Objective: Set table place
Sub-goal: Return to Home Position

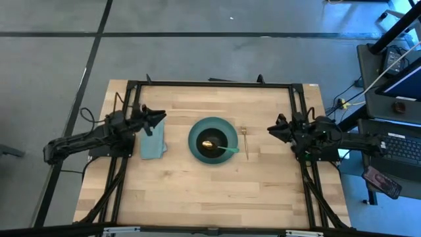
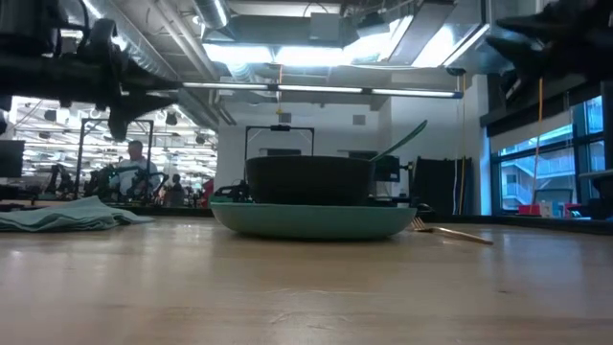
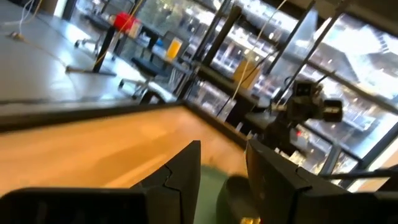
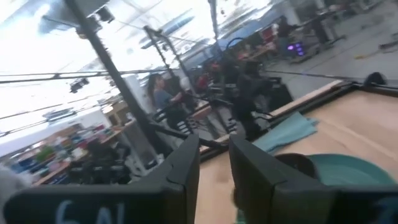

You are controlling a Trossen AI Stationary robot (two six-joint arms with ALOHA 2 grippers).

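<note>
A round teal plate (image 1: 213, 140) lies at the table's middle with a black bowl (image 1: 212, 141) on it. A gold spoon with a teal handle (image 1: 229, 149) rests in the bowl, its handle leaning out over the rim. A slim gold fork (image 1: 245, 141) lies flat just right of the plate. A folded teal napkin (image 1: 152, 141) lies flat left of the plate. My left gripper (image 1: 160, 118) hovers above the napkin's far end, open and empty. My right gripper (image 1: 271, 128) hovers right of the fork, open and empty.
The table (image 1: 197, 191) has bare wood along its near half. Black rail frames (image 1: 210, 83) run along the far edge and both sides. A desk with a keyboard (image 1: 401, 145) stands off the table's right. People show in the room beyond (image 2: 134, 168).
</note>
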